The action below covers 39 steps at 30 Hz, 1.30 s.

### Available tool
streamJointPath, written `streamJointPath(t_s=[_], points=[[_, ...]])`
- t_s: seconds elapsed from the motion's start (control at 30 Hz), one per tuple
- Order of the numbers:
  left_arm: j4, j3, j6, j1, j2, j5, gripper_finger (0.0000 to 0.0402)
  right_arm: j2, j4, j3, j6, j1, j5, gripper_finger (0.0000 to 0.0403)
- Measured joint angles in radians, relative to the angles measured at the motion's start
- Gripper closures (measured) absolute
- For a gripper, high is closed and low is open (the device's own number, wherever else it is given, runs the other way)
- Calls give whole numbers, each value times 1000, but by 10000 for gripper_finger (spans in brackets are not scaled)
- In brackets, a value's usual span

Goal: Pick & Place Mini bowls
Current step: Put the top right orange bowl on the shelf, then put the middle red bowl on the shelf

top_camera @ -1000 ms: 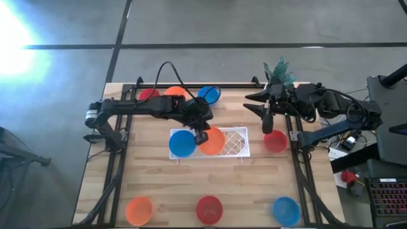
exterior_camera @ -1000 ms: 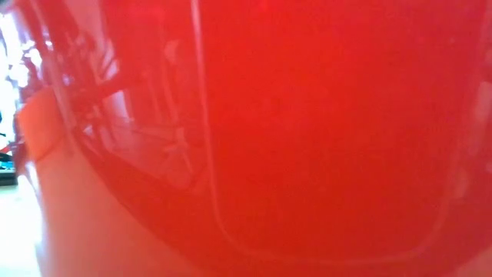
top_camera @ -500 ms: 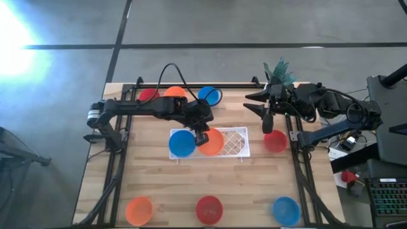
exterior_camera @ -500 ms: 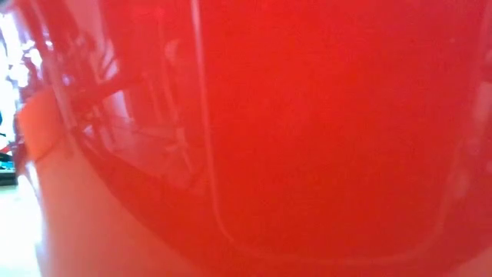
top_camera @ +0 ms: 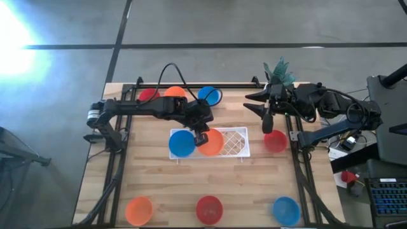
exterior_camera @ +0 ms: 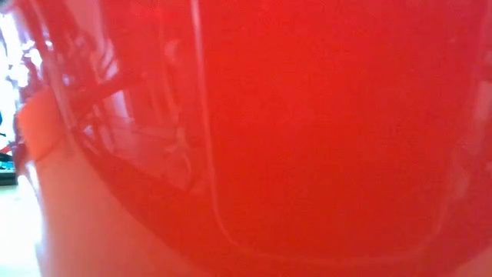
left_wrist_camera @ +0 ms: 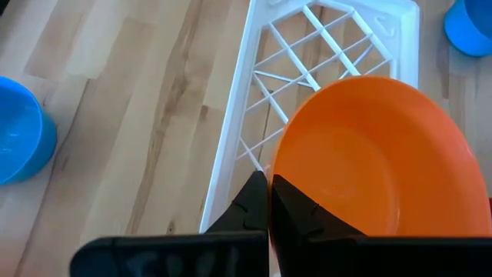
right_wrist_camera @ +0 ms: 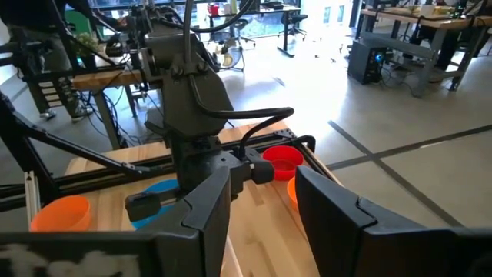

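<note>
While your left gripper [top_camera: 201, 138] pinches the orange bowl's [top_camera: 213, 141] rim over the white tray [top_camera: 238, 145], your right gripper [top_camera: 267, 121] hangs spread near a red bowl [top_camera: 275, 141].

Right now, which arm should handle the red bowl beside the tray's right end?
Right. The right gripper hangs open high above that red bowl. The left gripper is shut on the orange bowl over the white tray.

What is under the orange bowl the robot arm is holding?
The white lattice tray lies under the orange bowl, which the left gripper pinches by its rim. The bowl covers part of the tray, so whatever lies directly beneath cannot be seen.
</note>
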Motion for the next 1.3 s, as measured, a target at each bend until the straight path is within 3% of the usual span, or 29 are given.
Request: streamJointPath(t_s=[0.13,0.4,0.6,0.8,1.17,1.3], points=[[0,0,0,0,0,18,395,0,0,0,0,0,0,254],[0,0,-1,0,-1,18,344,0,0,0,0,0,0,258],[-5,3,-21,0,-10,18,340,-1,-7,0,0,0,0,255],[-50,101,-33,-1,-13,29,340,-15,-118,0,39,0,0,262],[-48,300,42,-68,-14,-39,366,-32,-515,0,403,0,-7,282],[-49,360,70,-83,-14,-66,384,-27,-700,0,594,-1,-82,284]])
